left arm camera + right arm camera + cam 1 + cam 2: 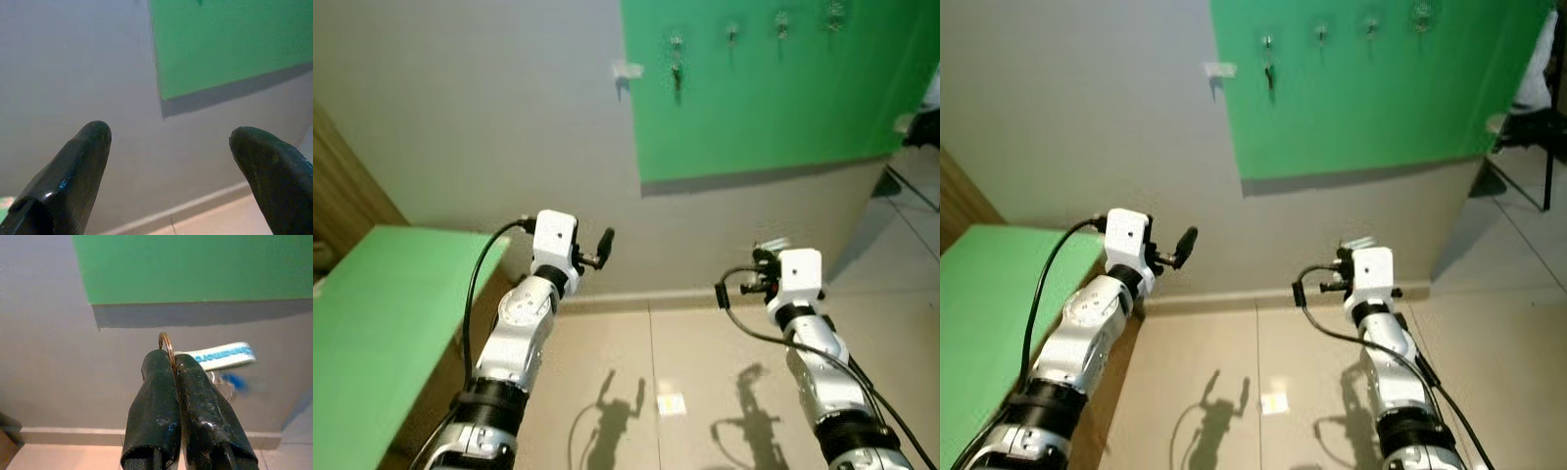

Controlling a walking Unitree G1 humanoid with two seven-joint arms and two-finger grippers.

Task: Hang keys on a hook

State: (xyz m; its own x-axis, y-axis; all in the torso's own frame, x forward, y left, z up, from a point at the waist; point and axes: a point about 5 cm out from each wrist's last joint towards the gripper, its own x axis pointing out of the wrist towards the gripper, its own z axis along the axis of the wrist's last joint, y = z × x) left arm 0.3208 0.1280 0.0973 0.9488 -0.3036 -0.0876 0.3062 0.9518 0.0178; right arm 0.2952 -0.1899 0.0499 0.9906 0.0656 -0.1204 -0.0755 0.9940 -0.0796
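A: Where were the keys?

B: Pinched in the right gripper. Its jaws were clamped on the thin brass key ring, with a white tag printed in blue trailing beside it.

A: And the left gripper?

B: Raised, jaws apart, holding nothing.

A: Which step was that?

B: The carry, I'd judge. The small metal hooks sat high on the green wall panel, well apart from both arms. Next called for closing in and lifting the ring to a free hook.
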